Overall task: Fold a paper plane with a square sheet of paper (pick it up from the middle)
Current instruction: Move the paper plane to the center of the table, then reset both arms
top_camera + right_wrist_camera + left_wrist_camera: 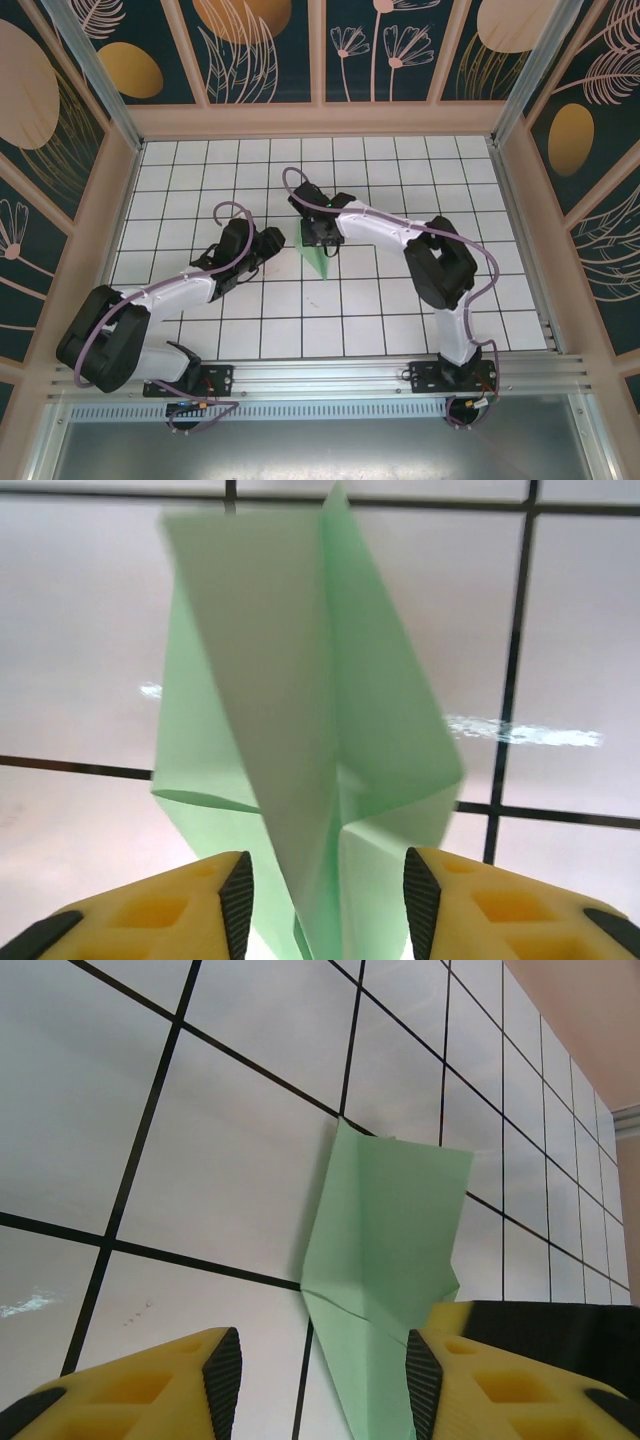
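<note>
The pale mint-green paper [318, 260] lies on the white grid table, folded into a pointed dart shape with creased flaps, the form of a paper plane. In the left wrist view the paper [390, 1210] widens away from me, and its narrow end runs down between the fingers of my open left gripper [325, 1365], close to the right finger [424, 1380]. My right gripper [320, 236] hangs over the paper's far end. In the right wrist view a flap of the paper [270, 700] stands up between the spread fingers of my right gripper [322, 895], which is open.
Black grid lines [150, 1140] mark the white table [400, 180]. Dark teal walls with peach-coloured frames [320, 120] close it in at the back and sides. A metal rail [330, 380] with both arm bases runs along the near edge. The two arms meet near the table's middle.
</note>
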`<state>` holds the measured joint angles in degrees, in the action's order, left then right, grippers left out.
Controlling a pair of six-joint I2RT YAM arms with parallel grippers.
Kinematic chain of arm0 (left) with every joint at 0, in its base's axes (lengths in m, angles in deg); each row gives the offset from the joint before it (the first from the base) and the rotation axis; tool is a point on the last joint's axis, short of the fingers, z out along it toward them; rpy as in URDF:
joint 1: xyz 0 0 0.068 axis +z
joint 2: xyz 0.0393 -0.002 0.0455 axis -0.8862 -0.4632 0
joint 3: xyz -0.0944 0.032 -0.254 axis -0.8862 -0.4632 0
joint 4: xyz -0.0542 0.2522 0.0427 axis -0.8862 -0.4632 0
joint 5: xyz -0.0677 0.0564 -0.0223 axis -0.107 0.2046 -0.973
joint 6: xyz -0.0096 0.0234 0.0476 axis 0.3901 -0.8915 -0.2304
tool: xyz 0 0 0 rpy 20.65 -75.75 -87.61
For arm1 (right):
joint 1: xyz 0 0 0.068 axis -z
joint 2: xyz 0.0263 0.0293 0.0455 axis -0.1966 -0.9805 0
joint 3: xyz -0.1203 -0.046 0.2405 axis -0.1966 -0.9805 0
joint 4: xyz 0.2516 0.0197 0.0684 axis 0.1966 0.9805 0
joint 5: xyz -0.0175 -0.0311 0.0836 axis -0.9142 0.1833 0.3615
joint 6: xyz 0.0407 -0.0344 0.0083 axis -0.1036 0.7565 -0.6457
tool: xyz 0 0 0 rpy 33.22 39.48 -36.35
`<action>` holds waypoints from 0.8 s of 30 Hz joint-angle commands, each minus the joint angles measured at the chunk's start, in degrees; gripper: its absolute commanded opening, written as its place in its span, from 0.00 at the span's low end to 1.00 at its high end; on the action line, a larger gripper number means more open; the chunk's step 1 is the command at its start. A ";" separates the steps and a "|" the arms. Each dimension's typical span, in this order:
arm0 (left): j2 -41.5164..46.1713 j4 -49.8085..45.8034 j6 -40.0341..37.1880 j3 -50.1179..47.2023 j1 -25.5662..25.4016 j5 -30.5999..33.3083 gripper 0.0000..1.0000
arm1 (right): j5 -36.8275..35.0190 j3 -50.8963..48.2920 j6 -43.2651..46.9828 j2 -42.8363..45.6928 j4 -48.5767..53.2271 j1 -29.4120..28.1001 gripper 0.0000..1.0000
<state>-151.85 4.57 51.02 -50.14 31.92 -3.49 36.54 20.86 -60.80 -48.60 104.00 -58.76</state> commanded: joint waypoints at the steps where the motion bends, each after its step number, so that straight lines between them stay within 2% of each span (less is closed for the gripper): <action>1: 1.31 -0.09 -1.93 0.40 0.00 0.40 0.50 | -3.90 1.89 0.99 6.12 2.30 0.16 0.51; 5: 2.55 -1.71 -4.25 1.00 -0.02 2.61 0.50 | -11.13 -3.77 2.32 15.76 -1.46 1.64 0.54; 8: 4.04 -5.95 -8.37 2.69 0.04 8.21 0.54 | -19.64 -13.25 4.10 25.68 -6.79 5.02 0.61; 10: 5.63 -9.26 -10.72 3.46 0.28 14.23 0.65 | -23.86 -21.67 5.36 32.38 -12.44 9.61 0.67; 12: 8.22 -11.20 -14.84 3.74 0.98 20.55 0.79 | -23.70 -29.12 9.06 38.76 -18.79 15.42 0.68; 13: 10.02 -12.42 -16.81 3.56 1.48 25.46 0.91 | -23.92 -33.49 10.70 42.06 -22.66 19.17 0.70; 14: 12.17 -12.56 -18.44 2.46 2.66 29.24 0.98 | -23.77 -38.62 12.18 44.92 -27.90 22.68 0.74; 16: 17.03 -11.36 -20.53 -0.25 6.92 30.30 0.99 | -18.82 -48.68 17.56 48.54 -39.72 29.77 0.75; 19: 23.04 -9.88 -23.92 -3.65 13.57 31.42 0.98 | -16.06 -57.85 21.63 50.05 -49.86 36.84 0.79; 22: 21.99 -6.21 -29.50 -6.34 18.52 29.95 0.99 | -7.04 -63.36 21.76 48.02 -58.86 44.82 0.79; 24: 19.43 -4.66 -33.72 -5.87 18.53 30.30 0.98 | -0.44 -66.21 22.65 45.61 -65.82 48.05 0.79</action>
<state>-129.53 -2.46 25.98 -54.77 50.04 25.25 26.20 -43.12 -41.52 -1.43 55.13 -13.34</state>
